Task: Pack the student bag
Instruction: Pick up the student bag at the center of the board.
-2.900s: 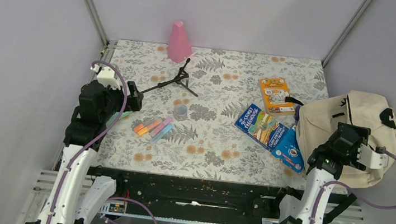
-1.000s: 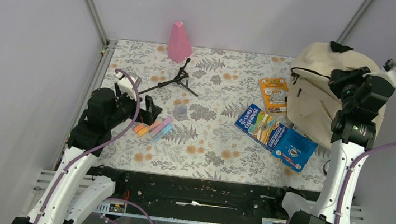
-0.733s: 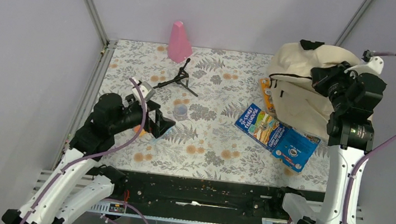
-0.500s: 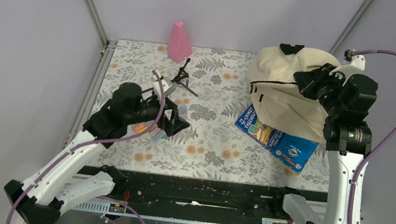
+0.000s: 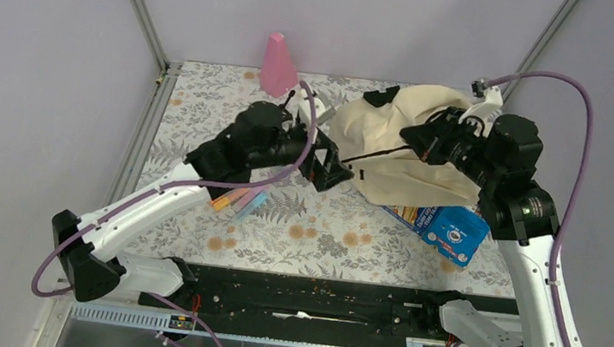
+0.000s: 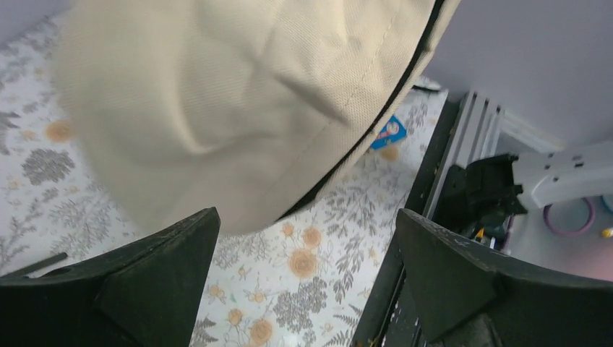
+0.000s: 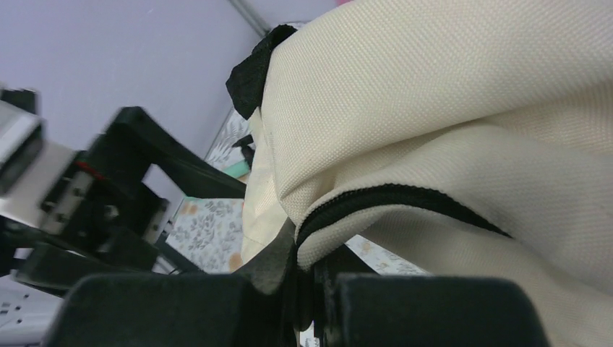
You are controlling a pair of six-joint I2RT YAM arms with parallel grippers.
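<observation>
The student bag is a cream fabric backpack with a black zipper, hanging lifted over the back middle of the table. My right gripper is shut on its fabric beside the zipper; in the right wrist view the cloth edge is pinched between the fingers of that gripper, and the bag fills the middle and right of the frame. My left gripper stands open just left of the bag's lower edge. In the left wrist view the bag hangs ahead of the wide-open left gripper, with nothing between the fingers.
A pink cone stands at the back. Coloured markers lie under the left arm. A blue packet and a book lie partly under the bag. A black tripod sits behind the left gripper.
The right gripper has carried the bag from the table's right edge leftward toward the middle. The left arm has reached right across the table, still open, up to the bag.
</observation>
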